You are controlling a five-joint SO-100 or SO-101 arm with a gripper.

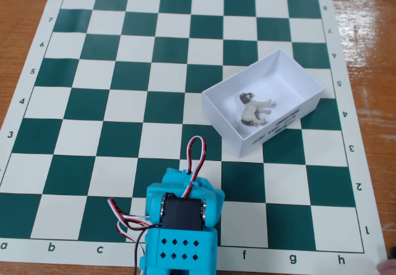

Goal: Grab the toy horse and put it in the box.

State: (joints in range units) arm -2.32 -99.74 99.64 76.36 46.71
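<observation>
Plastic toy horse lying in white rectangular cardboard box, claw state hidden, cannot tell

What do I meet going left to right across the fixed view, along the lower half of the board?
Chessboard mat's left edge → blue arm with its red-and-white wires → white box with the toy horse lying inside → mat's right edge.

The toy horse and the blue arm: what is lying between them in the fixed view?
In the fixed view, the toy horse lies inside the box. Between it and the blue arm are only the box's near white wall and bare chessboard mat squares.
</observation>
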